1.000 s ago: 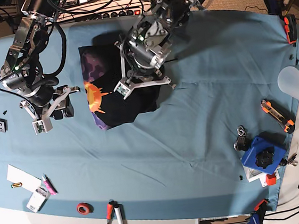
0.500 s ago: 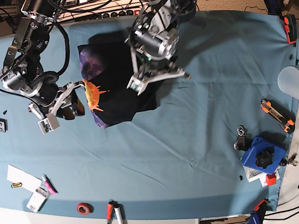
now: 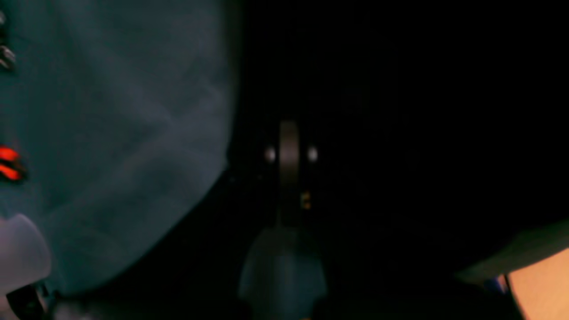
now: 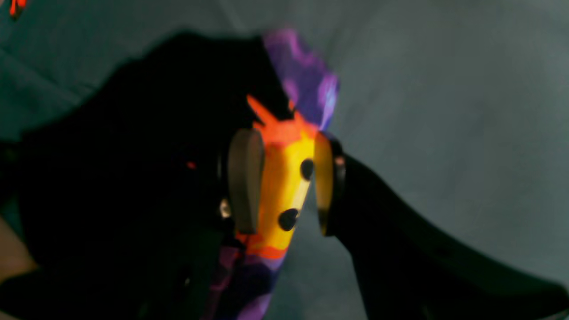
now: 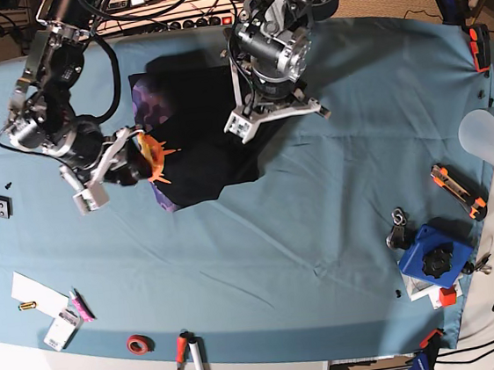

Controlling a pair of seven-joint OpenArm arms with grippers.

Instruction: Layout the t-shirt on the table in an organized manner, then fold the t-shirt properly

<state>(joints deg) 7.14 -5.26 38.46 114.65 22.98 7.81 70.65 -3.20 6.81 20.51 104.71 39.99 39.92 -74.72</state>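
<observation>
My right hand has slid in from the side, its fingers now apart astride the orange skull print at the edge of the crumpled black cotton t-shirt. My left hand, shut but empty above the shirt, has lifted. The shirt lies bunched on the light blue worktop, so spreading comes next.

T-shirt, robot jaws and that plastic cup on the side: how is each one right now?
t-shirt: bunched up on the table, not spread flat, skull print showing at its edge.
left gripper: jaws shut, holding nothing.
right gripper: jaws open, either side of the orange print's edge, not closed on it.
plastic cup: lying on its side at the table's edge.
</observation>
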